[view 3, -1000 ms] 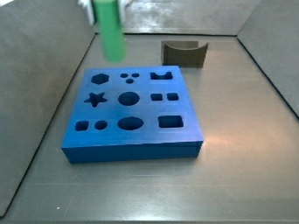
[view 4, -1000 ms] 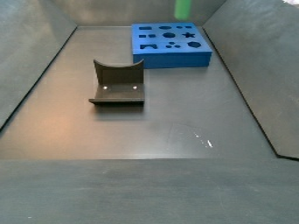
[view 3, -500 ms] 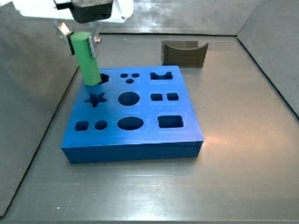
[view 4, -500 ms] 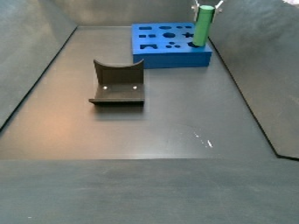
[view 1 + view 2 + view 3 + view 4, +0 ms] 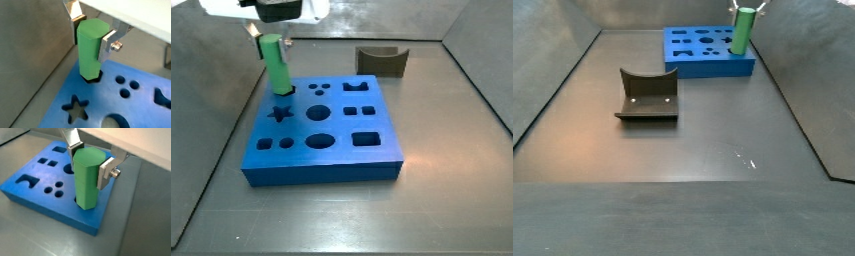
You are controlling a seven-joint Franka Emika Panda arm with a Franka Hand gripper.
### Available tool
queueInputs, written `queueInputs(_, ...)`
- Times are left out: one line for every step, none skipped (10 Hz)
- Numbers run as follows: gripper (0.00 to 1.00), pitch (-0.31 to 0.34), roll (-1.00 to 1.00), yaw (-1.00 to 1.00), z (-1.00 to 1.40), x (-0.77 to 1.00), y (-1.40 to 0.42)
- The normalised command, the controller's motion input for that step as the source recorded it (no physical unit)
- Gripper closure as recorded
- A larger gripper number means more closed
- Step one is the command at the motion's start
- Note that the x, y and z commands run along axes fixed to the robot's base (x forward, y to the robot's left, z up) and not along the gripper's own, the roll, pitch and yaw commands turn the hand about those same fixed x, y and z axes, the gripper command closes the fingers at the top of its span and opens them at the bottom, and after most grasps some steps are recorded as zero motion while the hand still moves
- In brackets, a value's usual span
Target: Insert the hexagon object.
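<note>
Your gripper (image 5: 93, 31), clamped on the top of the green peg (image 5: 90, 49), holds it upright (long axis vertical) directly below the fingers, its lower end apparently just above a hole at the corner of the blue block (image 5: 321, 135).

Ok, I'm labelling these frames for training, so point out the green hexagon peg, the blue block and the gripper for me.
hexagon peg (image 5: 85, 180): a wrist view, on the middle of its side face.
blue block (image 5: 338, 170): a side view, on its front wall.
gripper (image 5: 92, 31): a wrist view, midway between the fingertips, closed on the peg's upper end.
</note>
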Motion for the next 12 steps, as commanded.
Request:
queueInputs(1.0, 0.0, -0.15, -0.36, -0.25, 0.26, -0.26)
queueInputs(1.0, 0.0, -0.12, -0.36, -0.27, 0.17, -0.12)
queueInputs(1.0, 0.0, -0.08, -0.33, -0.31, 0.18, -0.02)
queueInputs(1.0, 0.0, -0.05, -0.33, -0.27, 0.19, 0.0)
queueInputs(1.0, 0.003, -0.02, -0.3, -0.2, 0.16, 0.0)
queueInputs(1.0, 0.0, -0.02, -0.33, -0.21, 0.14, 0.0)
queueInputs(1.0, 0.0, -0.02, -0.37, -0.27, 0.12, 0.0)
queueInputs(1.0, 0.0, -0.01, -0.45, -0.29, 0.09, 0.0)
queueInputs(1.0, 0.0, 0.0, -0.47, -0.28, 0.07, 0.0)
queueInputs(1.0, 0.0, -0.01, -0.41, -0.32, 0.06, 0.0)
queueInputs(1.0, 0.0, 0.0, -0.35, -0.33, 0.0, 0.0)
queueInputs(1.0, 0.0, -0.02, -0.26, -0.26, 0.0, 0.0)
